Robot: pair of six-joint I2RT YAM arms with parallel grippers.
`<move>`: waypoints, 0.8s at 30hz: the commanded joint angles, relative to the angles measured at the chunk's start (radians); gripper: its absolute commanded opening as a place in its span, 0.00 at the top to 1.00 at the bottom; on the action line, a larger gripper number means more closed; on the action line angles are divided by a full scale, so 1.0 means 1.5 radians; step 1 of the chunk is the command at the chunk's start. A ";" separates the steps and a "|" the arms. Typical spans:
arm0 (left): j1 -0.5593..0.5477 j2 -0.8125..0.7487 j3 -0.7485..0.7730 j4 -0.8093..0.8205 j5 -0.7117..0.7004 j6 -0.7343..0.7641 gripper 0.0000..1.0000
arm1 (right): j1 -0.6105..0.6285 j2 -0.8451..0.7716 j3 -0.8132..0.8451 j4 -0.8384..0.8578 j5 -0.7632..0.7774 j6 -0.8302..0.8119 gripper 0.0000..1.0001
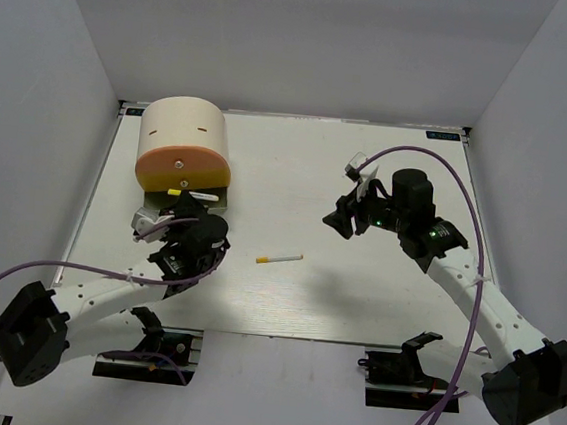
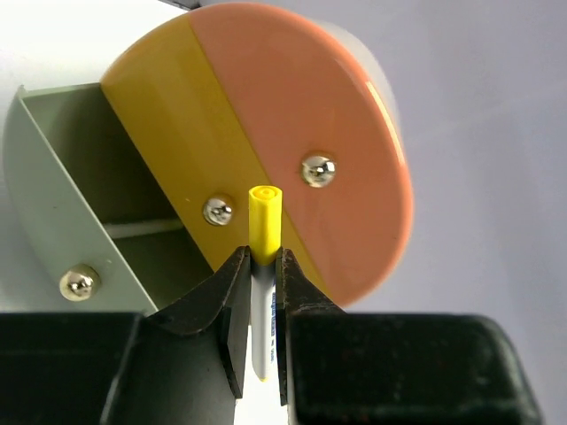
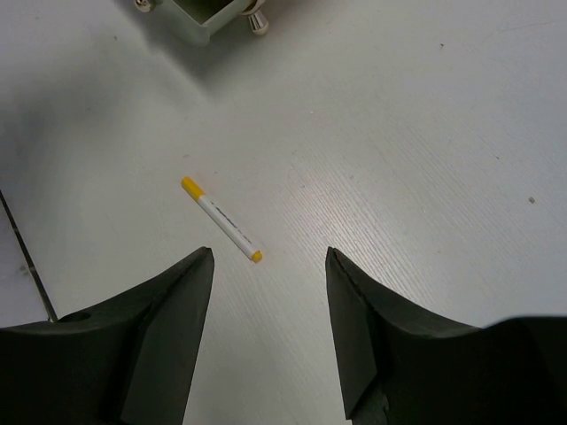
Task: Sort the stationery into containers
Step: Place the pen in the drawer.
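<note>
The cream drum organiser [image 1: 181, 127] stands at the back left, its orange and yellow face [image 2: 292, 133] towards me. One grey drawer [image 2: 62, 195] is pulled open below the face [image 1: 207, 205]. My left gripper [image 2: 260, 257] is shut on a thin white stick with a yellow cap [image 2: 264, 212], held just in front of the face by the open drawer [image 1: 193, 195]. A second white and yellow stick [image 1: 279, 258] lies on the table mid-front. My right gripper [image 3: 268, 257] is open and empty above the table, with that stick [image 3: 221, 221] just beyond its left finger. No eraser is in view.
The organiser's face has small metal knobs [image 2: 317, 170]. A corner of the open drawer [image 3: 208, 18] shows at the top of the right wrist view. White walls close the table [image 1: 375, 302] in on the left, back and right.
</note>
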 commanded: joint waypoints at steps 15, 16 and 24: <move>0.105 0.124 0.074 -0.063 0.082 -0.104 1.00 | -0.003 -0.020 0.000 0.011 -0.010 0.000 0.39; 0.105 0.133 0.074 -0.079 0.082 -0.115 0.97 | -0.002 -0.019 -0.001 0.012 -0.010 0.001 0.39; 0.126 0.153 0.081 -0.121 0.111 -0.150 0.79 | -0.002 -0.015 -0.001 0.012 -0.009 0.001 0.38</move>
